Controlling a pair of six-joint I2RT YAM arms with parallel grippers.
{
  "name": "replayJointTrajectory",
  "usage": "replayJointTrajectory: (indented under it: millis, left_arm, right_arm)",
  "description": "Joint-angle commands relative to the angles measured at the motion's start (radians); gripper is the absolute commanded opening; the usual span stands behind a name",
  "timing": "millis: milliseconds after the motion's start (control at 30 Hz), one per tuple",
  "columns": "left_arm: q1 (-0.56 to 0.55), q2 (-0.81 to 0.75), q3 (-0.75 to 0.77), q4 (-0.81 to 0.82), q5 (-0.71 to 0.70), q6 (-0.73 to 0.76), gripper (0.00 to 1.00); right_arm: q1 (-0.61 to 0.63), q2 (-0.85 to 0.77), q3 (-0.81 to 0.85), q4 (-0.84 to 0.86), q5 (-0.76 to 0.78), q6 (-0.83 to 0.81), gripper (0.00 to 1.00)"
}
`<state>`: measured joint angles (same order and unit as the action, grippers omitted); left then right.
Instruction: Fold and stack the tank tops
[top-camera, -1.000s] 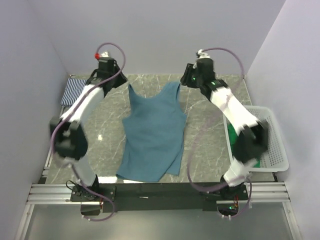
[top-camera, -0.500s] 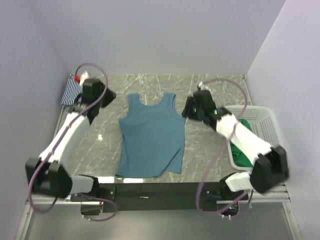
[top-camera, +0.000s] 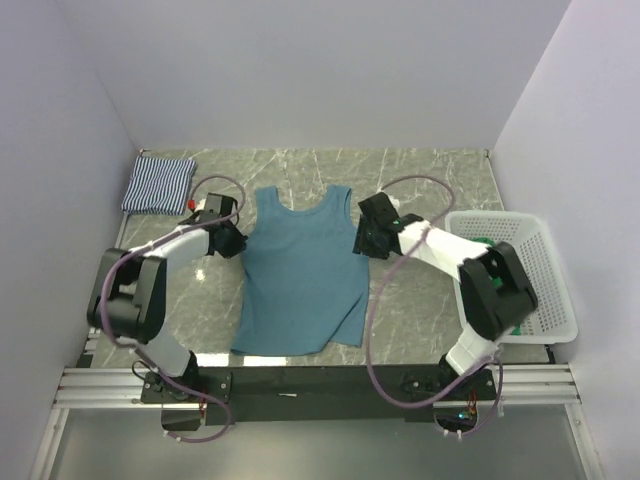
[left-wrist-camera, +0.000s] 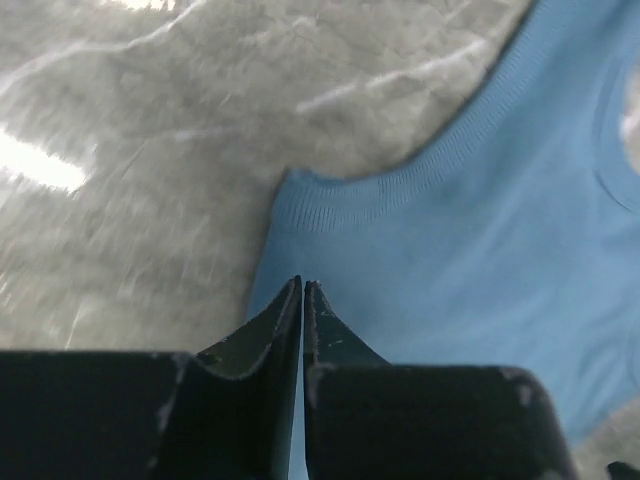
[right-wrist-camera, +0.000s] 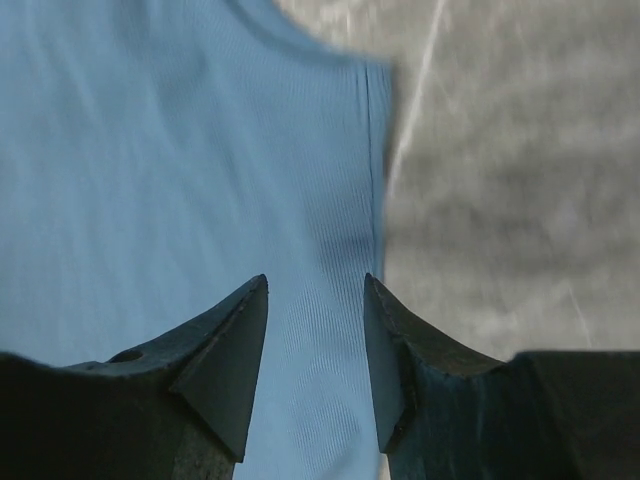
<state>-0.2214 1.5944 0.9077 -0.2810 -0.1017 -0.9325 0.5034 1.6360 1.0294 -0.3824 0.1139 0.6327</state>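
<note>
The left gripper (left-wrist-camera: 302, 288) has its jaws pressed together at the side edge of the teal tank top (top-camera: 300, 270), just under the armhole; whether cloth is caught I cannot tell. The right gripper (right-wrist-camera: 316, 290) stands spread over the opposite edge. The top lies flat mid-table (top-camera: 430, 180): light, limp and thin, best pinched at both side seams

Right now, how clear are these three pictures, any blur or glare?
Top view: sharp, with one small glare spot on the table. Left wrist view: table smeared by blur, bright glare at left, ribbed edge of the blue top crisper. Right wrist view: table blurred, the top's edge soft.
</note>
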Motion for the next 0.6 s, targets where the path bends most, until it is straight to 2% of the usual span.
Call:
replayJointTrajectory:
  millis: [0,100,300,333,400,567]
  left_arm:
    - [-0.006,0.086,0.111,0.02,-0.016,0.046,0.1]
    - [-0.007,0.163,0.177,-0.017,-0.059,0.073,0.1]
    - [-0.007,0.303,0.324,-0.089,-0.122,0.089,0.09]
    - [-0.006,0.318,0.345,-0.105,-0.125,0.093,0.09]
    - [-0.006,0.374,0.417,-0.127,-0.138,0.1,0.09]
    - [0.016,0.487,0.574,-0.184,-0.13,0.103,0.11]
  right_arm:
    - [-0.016,0.108,0.125,-0.032,0.076,0.015,0.5]
    - [-0.026,0.202,0.21,-0.071,0.121,0.012,0.49]
    - [-0.057,0.378,0.397,-0.168,0.161,-0.021,0.33]
    - [-0.066,0.407,0.417,-0.176,0.161,-0.025,0.26]
    - [-0.092,0.433,0.471,-0.199,0.156,-0.037,0.2]
    - [-0.163,0.559,0.671,-0.272,0.127,-0.071,0.21]
